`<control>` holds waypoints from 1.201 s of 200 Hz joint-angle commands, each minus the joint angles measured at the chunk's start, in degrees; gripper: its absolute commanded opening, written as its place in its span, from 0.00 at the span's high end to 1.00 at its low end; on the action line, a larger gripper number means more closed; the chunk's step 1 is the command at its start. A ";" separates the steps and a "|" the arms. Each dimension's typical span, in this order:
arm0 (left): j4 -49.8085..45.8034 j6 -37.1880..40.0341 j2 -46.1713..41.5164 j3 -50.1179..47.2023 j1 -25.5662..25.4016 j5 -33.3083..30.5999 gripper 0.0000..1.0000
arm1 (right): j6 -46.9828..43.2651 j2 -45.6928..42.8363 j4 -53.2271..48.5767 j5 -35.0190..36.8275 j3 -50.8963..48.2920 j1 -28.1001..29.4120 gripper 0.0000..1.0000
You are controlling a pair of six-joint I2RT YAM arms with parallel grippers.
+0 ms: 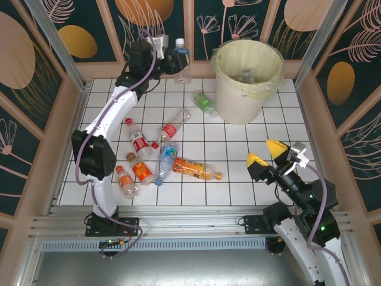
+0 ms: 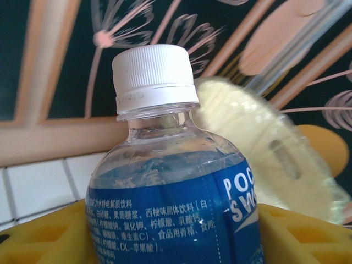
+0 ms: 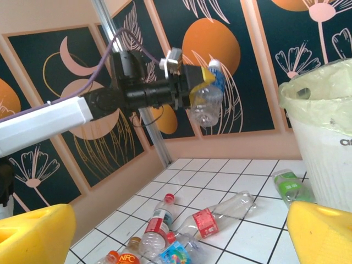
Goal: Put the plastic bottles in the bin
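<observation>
My left gripper [image 1: 174, 59] is raised at the back of the table, left of the bin [image 1: 247, 89], and is shut on a blue-labelled plastic bottle [image 1: 182, 58] with a white cap. In the left wrist view that bottle [image 2: 165, 165] sits between the yellow fingers [image 2: 38, 236], with the bin's yellow-lined rim [image 2: 264, 143] blurred behind it. Several more plastic bottles lie on the tiles: a green one [image 1: 204, 102], a red-labelled one [image 1: 174, 126] and an orange one [image 1: 193, 168]. My right gripper [image 1: 266, 154] hovers open at the near right, holding nothing.
A cluster of bottles [image 1: 140, 161] lies beside the left arm's base. Panelled walls and metal posts [image 1: 59, 42] close in the table. The right wrist view has the left arm's held bottle [image 3: 208, 99] high up, the bin [image 3: 324, 143] at right and a red-labelled bottle [image 3: 220, 214] below.
</observation>
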 commanded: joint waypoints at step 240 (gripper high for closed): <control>32.39 -11.42 27.74 25.37 -15.41 -9.65 0.28 | -0.18 -2.04 -1.48 3.19 -0.89 0.35 0.01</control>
